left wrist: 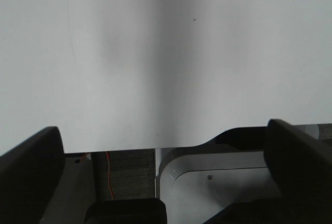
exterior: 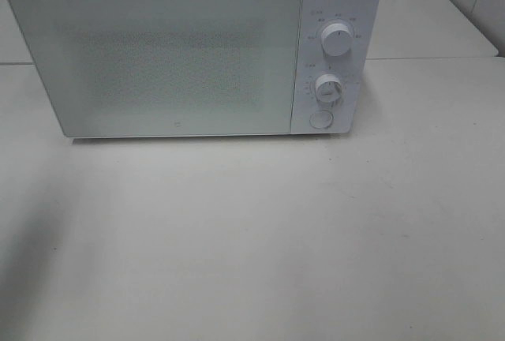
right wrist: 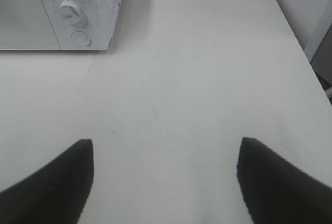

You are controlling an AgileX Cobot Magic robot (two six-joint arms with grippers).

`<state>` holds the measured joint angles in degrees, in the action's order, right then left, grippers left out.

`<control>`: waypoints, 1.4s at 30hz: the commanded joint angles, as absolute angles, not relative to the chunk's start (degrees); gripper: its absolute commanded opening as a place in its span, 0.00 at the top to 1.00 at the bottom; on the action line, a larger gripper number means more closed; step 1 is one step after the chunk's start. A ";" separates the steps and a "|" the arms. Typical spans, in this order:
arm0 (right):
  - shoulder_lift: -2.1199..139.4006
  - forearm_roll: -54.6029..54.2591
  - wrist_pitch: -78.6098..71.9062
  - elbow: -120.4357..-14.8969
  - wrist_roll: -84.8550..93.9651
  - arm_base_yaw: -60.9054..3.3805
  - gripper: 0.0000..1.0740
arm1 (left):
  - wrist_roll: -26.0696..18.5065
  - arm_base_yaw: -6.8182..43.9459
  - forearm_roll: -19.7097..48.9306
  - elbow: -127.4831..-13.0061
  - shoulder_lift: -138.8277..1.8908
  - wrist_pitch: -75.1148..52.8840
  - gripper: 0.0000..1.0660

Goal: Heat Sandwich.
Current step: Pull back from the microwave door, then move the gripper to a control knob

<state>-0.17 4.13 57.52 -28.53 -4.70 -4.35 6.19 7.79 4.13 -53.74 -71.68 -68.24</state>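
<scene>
two grippers, both spread wide & empty. left gripper [left wrist: 163, 164] hangs over the near edge of the table [exterior: 252, 238]. right gripper [right wrist: 166, 177] hangs over bare top, near & right of the microwave [exterior: 173, 57], prob. parked clear so the door [exterior: 158, 61] can swing. sandwich not in any view. it may sit behind the shut door, but the frosted, dotted panel hides the inside, so can't tell. casing is boxy, matte white. on its right panel: round upper knob [exterior: 337, 39], lower knob [exterior: 328, 88], flat round button [exterior: 319, 118]. table smooth, off-white.
</scene>
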 commanded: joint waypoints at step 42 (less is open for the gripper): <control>-1.83 4.01 57.07 -28.48 -4.13 -3.95 0.31 | 1.09 5.04 2.52 -29.62 -17.30 -61.31 0.06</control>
<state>-0.17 4.13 57.52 -28.53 -4.70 -4.35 0.97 5.73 2.12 -29.91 -19.65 -62.05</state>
